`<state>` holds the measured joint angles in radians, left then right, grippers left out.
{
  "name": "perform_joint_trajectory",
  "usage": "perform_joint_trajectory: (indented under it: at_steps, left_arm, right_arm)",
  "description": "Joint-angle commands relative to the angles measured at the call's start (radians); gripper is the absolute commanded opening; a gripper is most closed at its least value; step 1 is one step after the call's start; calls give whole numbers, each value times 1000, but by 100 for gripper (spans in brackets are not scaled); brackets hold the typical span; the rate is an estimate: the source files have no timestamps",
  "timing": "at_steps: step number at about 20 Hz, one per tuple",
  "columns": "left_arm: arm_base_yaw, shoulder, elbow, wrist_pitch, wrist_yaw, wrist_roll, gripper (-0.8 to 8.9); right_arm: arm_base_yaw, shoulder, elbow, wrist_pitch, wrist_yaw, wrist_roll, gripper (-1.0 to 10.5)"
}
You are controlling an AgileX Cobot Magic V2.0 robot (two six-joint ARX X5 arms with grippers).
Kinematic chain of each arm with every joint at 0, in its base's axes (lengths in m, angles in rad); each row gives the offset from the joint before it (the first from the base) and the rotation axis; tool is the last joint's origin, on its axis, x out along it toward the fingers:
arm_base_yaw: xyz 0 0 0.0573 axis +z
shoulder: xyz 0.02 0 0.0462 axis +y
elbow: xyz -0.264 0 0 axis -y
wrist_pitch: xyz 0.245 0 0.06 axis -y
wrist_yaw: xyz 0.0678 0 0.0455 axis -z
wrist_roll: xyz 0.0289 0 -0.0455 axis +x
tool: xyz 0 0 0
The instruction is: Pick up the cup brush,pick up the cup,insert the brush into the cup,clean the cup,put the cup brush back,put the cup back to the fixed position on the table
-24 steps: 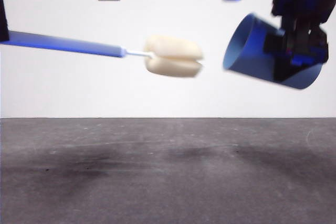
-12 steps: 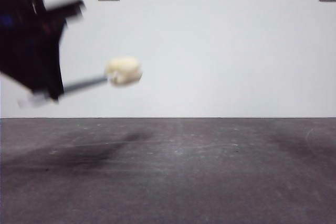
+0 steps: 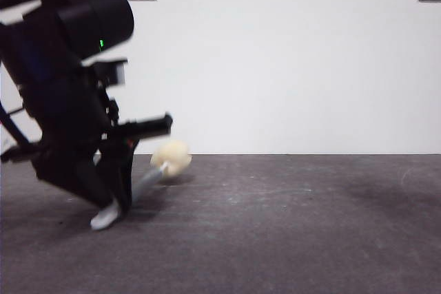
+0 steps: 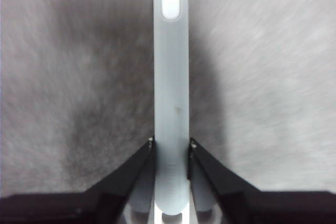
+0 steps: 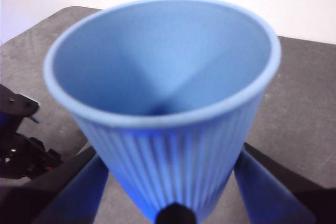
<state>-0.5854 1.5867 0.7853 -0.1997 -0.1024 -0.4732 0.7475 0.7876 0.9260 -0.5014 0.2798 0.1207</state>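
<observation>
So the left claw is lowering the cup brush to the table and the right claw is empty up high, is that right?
Not quite. The right claw is not empty: the right wrist view shows it shut on the blue cup, held high above the table. The rest stands: the left claw grips the cup brush low at the table.

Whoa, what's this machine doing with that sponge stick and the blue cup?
It is a two-armed robot. The left tool grips the cup brush by its handle, low down at the table, with the sponge head just above the surface. The right tool holds the blue cup high up; in the front view only its edge shows at the top. The brush is outside the cup, apparently being put back down.
</observation>
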Motion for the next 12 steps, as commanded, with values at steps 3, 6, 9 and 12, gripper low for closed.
perform_joint_trajectory:
  at_steps: [3, 6, 9, 12]
  left_arm:
    - [3, 66, -3, 12, -5, -28, -8]
    - [3, 67, -3, 16, 7, -46, 24]
    - [2, 67, -3, 10, 44, -56, 308]
    - [3, 60, -2, 5, 77, -56, 351]
  right_arm:
    - [1, -2, 0, -8, -16, 29, -17]
    - [1, -2, 0, -9, -16, 29, -17]
    - [1, 7, 0, -10, -16, 29, -17]
    - [1, 45, -10, -13, -17, 32, -17]
